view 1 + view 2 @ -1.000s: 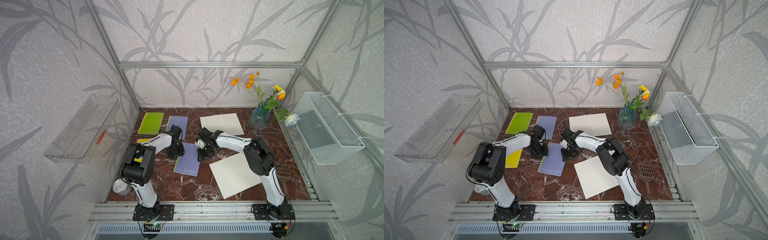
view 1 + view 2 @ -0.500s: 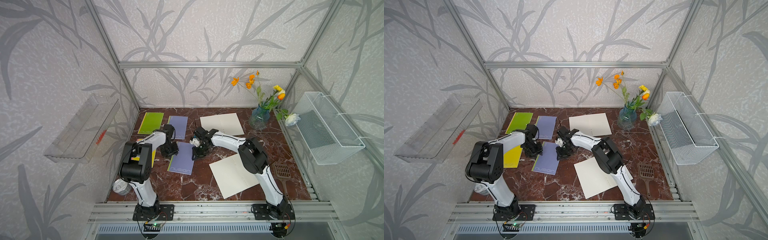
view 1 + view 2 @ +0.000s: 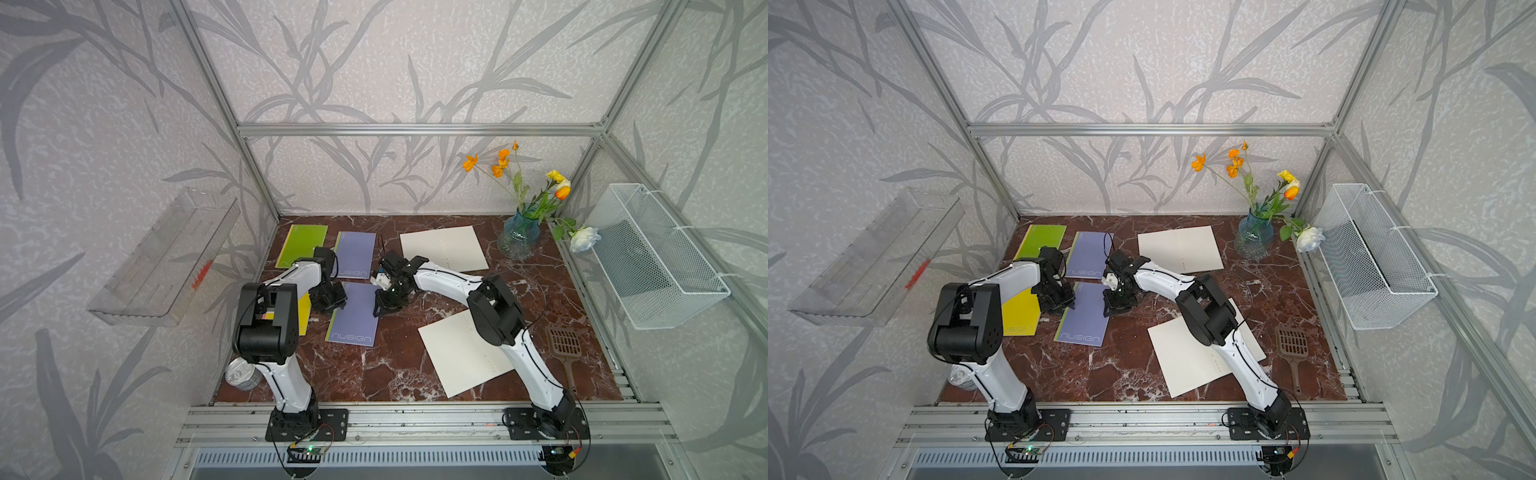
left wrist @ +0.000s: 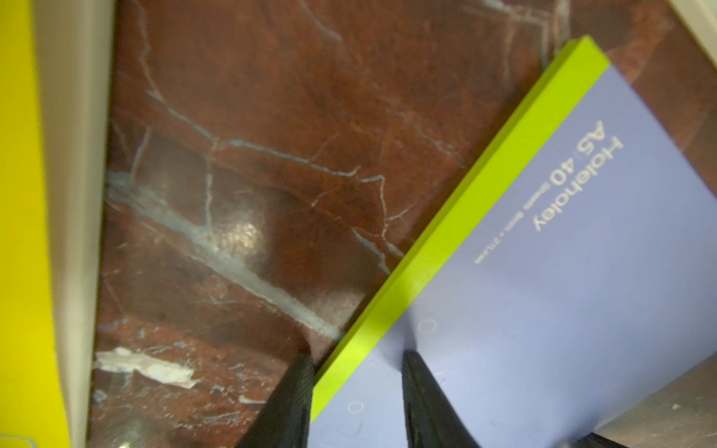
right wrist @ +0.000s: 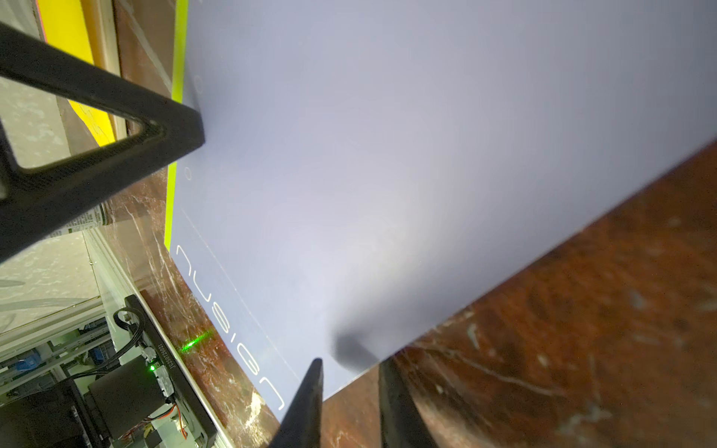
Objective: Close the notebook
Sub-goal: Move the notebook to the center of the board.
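- Surface: red-brown marble tabletop (image 3: 374, 374) with pale veins, glossy, catching glints of light in the left wrist view.
- Room: enclosure of aluminium rails (image 3: 415, 129); walls papered grey-white with a leaf pattern.
- Wall fixtures: clear plastic tray (image 3: 166, 257) on the left wall, white wire basket (image 3: 656, 253) on the right wall.
- Task item: purple notebook (image 3: 353, 312) lies flat and closed near mid-table, cover up, lime strip along its spine edge (lettering "nusign" toward the front rail).
- Left gripper (image 4: 355, 372) straddles the notebook's spine edge; one finger on the marble side, one on the purple cover. Jaws partly apart; whether they pinch the cover, cannot tell.
- Right gripper (image 5: 349, 372) sits at the opposite edge of the notebook, jaws narrowly apart across that edge; actual grasp cannot be made out.
- Yellow notebook (image 3: 1021, 316) just left of the purple one, partly under the left arm.
- At the back: green notebook (image 3: 301, 245), second purple notebook (image 3: 355, 255), open white notebook (image 3: 444, 247).
- Another open white notebook (image 3: 457, 357) front right, under the right arm.
- Blue glass vase (image 3: 517, 237) with flowers in the back right corner.
- Brown slotted scoop (image 3: 565, 347) near the right edge; a tin can (image 3: 241, 372) at front left.
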